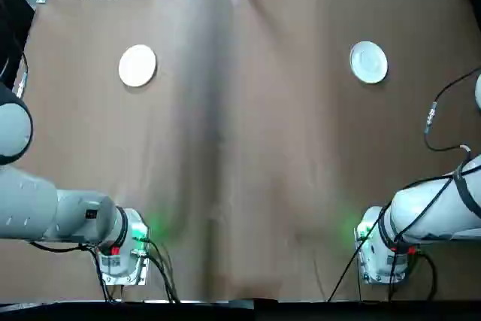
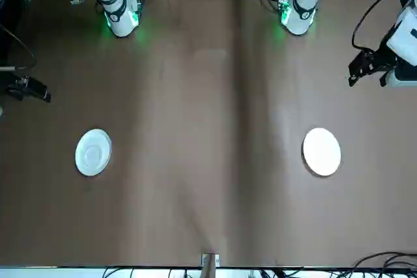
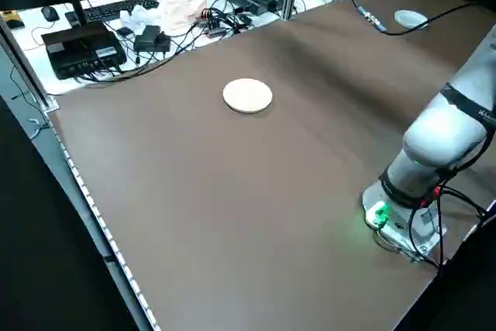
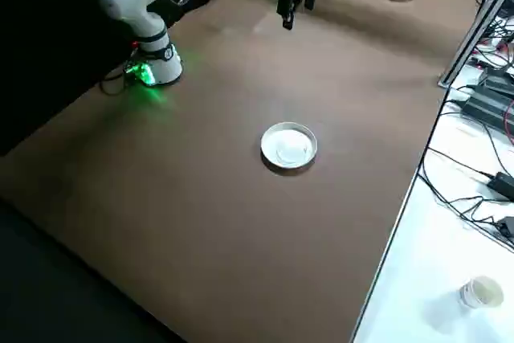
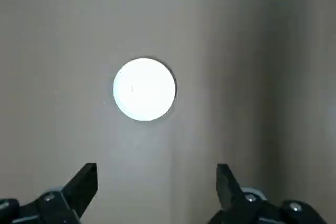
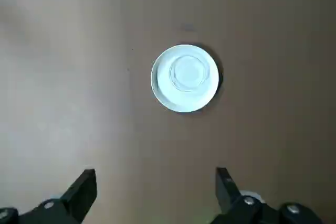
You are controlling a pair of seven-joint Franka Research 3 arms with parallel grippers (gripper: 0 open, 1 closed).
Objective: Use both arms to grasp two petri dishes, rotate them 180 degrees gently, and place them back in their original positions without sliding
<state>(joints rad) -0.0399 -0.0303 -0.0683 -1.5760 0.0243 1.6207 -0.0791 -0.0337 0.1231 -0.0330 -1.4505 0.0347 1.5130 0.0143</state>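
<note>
Brown surface [image 1: 248, 133] has two white discs well apart, left disc [image 5: 144, 89] and right disc [image 6: 185, 104], one ahead of each arm, likely so both can work without crossing. Clear dish [image 6: 188, 73] sits flat inside the right disc's rim, which probably marks its return spot; can't make out one on the left. Left end effector [image 5: 157, 165] and right end effector [image 6: 156, 171] both open and empty, back at the robot's side, fingers spread wide, presumably for rim clearance.
</note>
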